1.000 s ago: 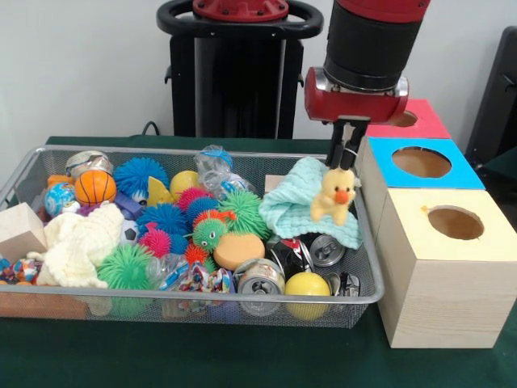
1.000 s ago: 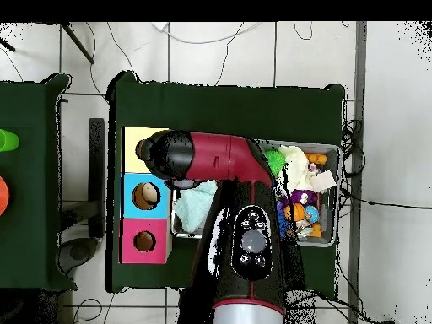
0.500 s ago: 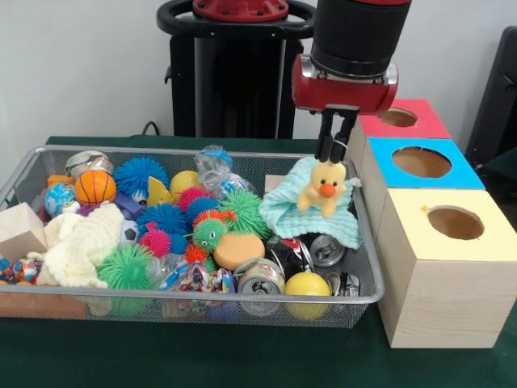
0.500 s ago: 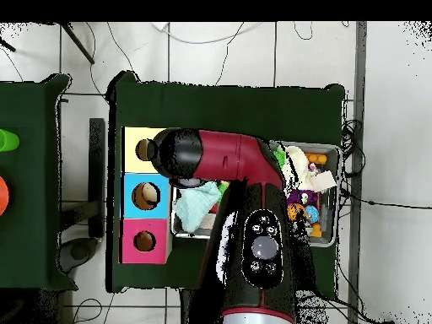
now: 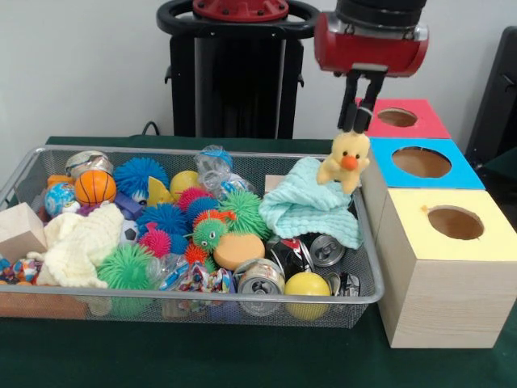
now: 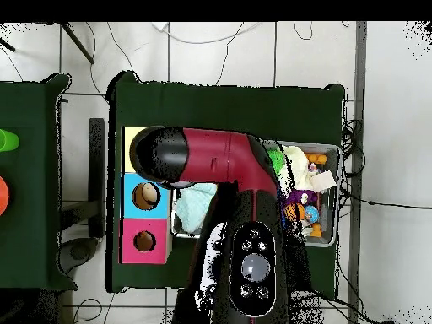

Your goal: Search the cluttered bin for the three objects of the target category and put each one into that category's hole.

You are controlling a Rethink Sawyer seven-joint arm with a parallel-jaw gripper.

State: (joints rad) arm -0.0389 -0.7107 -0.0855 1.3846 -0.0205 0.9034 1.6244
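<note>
One soft yellow duck (image 5: pixel 346 160) hangs from the claw (image 5: pixel 359 128), which is clenched on the top of its head, above the bin's (image 5: pixel 194 297) corner. Just below lies the mint cloth (image 5: pixel 305 208); the blue box (image 5: pixel 422 163) is beside. The pinch looks small, so a quick swing could drop the duck.

From overhead, the arm (image 6: pixel 221 160) hides claw and duck, so aiming at a hole cannot be checked.

Pale wall (image 5: pixel 81 65); white tiled floor (image 6: pixel 388 126) w/ cables.
</note>
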